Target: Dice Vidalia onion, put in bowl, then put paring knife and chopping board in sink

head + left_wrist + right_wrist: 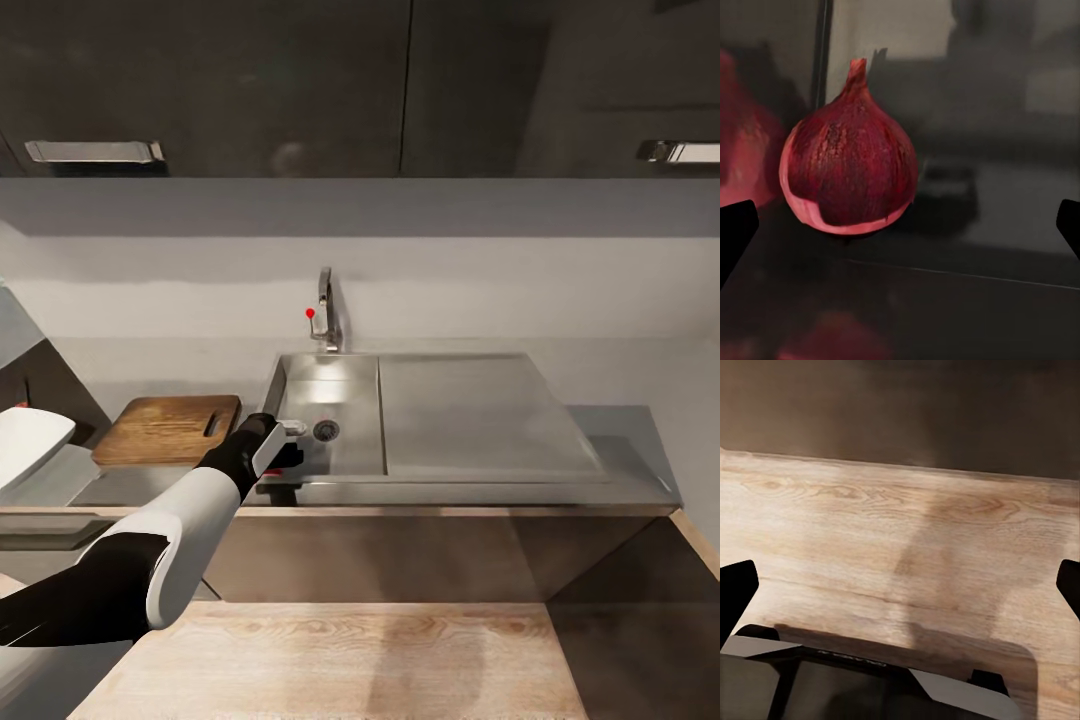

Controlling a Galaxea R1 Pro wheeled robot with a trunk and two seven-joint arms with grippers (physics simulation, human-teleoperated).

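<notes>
Pale wood floor (330, 660) is filling the bottom of the head view, running up to a brown cabinet front (380, 555) under the counter. From the lower left of that frame the left arm (150, 570), white and black, is reaching up and over the counter's pale front edge, and the left gripper (285, 445) is hanging inside the sink (480, 420), at the basin's near left corner, just left of the round drain (326, 430).

Seen from the left wrist, the onion (849, 159) is sitting upright on the grey basin floor, dark red with a paler pink band of loose skin, its stem pointing up. It is lying ahead of the left gripper (900, 232), whose black fingertips (735, 232) are standing wide apart at the two edges of that frame, touching nothing. A red reflection of the onion is showing on the basin wall beside it.

Grey countertop (630, 440) is stretching across the middle of the head view. The board (168, 430) is lying flat just left of the sink, its slot handle toward the basin. At the far left edge the bowl (30, 445) is partly showing. Behind the basin the tap (326, 310) is standing with its red knob. Dark glossy cabinets (250, 80) are spanning the top of the frame above a grey wall.

From the right wrist, the right gripper (900, 585) is hanging wide open over the wood floor (900, 532), fingertips empty.
</notes>
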